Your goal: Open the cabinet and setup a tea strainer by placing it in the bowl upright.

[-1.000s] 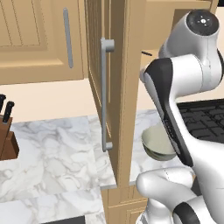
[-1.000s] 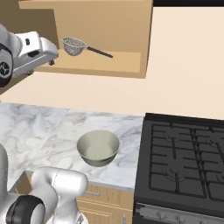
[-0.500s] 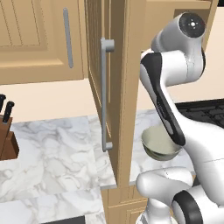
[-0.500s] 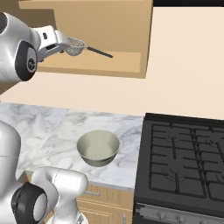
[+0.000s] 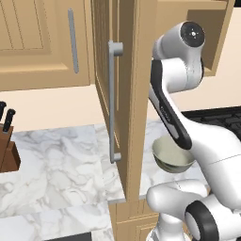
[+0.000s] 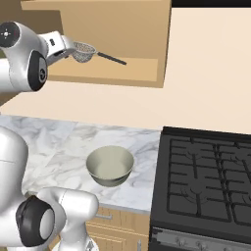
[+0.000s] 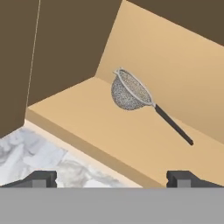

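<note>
Facing the tea strainer (image 7: 130, 91) — pincer (image 7: 111, 178) spread — cabinet (image 6: 122, 34) open.

Light tan wood with a matt finish on the cabinet (image 6: 122, 37), plain smooth boards for the shelf (image 7: 113, 127), and a dull grey metal bar for the door handle (image 5: 113, 101). Fine grey metal mesh with a thin bright rim on the tea strainer (image 7: 129, 91), its handle dark and matt. Smooth pale cream glaze, faintly glossy, on the bowl (image 6: 110, 165), polished white-and-grey marble for the counter (image 6: 59, 142), matt black grates on the stove (image 6: 206, 171).
</note>
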Robot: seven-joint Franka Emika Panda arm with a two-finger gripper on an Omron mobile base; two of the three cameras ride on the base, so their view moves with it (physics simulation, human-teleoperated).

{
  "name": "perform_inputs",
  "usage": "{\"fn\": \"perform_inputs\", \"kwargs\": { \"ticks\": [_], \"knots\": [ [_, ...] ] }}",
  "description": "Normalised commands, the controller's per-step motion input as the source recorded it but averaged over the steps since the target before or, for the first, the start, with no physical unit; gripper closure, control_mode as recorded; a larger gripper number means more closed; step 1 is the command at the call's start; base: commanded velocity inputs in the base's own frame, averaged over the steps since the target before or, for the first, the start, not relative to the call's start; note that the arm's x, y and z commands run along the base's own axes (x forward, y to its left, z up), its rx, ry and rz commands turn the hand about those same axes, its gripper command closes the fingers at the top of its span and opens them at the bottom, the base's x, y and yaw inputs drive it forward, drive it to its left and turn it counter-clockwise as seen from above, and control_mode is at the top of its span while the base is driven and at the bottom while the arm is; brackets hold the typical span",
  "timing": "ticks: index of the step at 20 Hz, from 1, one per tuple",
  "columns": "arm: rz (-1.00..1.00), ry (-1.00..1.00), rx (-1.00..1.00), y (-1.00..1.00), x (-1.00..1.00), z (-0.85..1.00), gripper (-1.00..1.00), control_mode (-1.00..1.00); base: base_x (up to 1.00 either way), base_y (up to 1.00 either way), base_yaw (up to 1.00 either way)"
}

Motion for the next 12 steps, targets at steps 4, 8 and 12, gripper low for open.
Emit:
{"fn": "perform_inputs", "kwargs": {
  "ticks": [4,8,12],
  "knots": [
    [0.04,0.0,-0.06,0.02,0.39,0.0,-1.0,-1.0,0.0,0.0,0.0],
    [0.0,0.0,-0.06,-0.01,0.53,0.0,-1.0,-1.0,0.0,0.0,0.0],
    [0.0,0.0,-0.05,-0.08,0.54,0.0,-1.0,-1.0,0.0,0.0,0.0]
  ]
}}
